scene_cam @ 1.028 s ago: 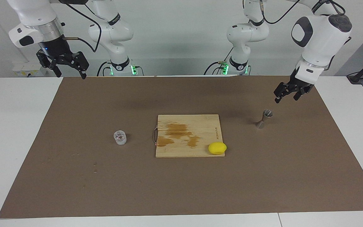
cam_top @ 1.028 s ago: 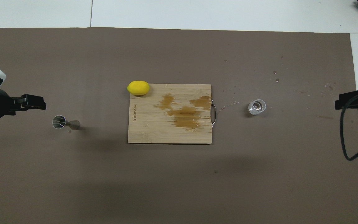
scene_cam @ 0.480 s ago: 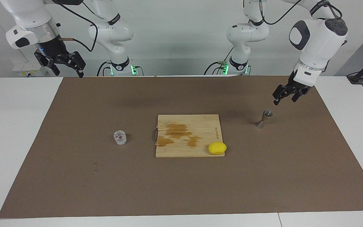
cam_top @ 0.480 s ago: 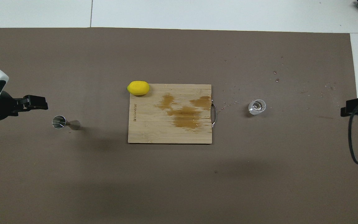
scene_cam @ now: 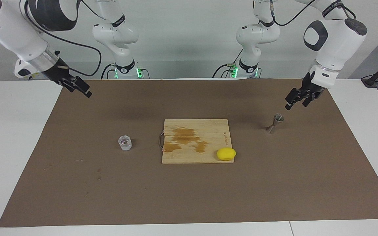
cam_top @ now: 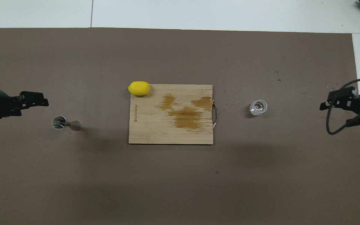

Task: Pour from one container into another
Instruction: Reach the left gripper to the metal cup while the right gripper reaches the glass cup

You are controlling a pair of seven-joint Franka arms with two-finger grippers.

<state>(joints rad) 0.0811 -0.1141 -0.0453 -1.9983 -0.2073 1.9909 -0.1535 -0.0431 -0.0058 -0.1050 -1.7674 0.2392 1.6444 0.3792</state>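
The small clear glass cup point(scene_cam: 125, 143) point(cam_top: 258, 107) stands upright on the brown mat, toward the right arm's end of the table. The steel hourglass jigger point(scene_cam: 275, 123) point(cam_top: 64, 122) stands upright toward the left arm's end. My left gripper point(scene_cam: 296, 103) point(cam_top: 44, 102) hangs open and empty in the air close beside the jigger, apart from it. Over the mat's edge at the right arm's end, my right gripper point(scene_cam: 85, 91) point(cam_top: 333, 114) is tilted down toward the mat, open and empty, well away from the glass.
A wooden cutting board point(scene_cam: 208, 126) point(cam_top: 145, 131) with brown wet stains lies in the middle of the mat between glass and jigger. A yellow lemon point(scene_cam: 226, 154) point(cam_top: 139, 88) sits at the board's corner. Small droplets point(cam_top: 278, 80) dot the mat around the glass.
The right arm has swung round: its gripper came down, tilted toward the mat and moved in over the mat's edge. The left gripper shifted only slightly beside the jigger.
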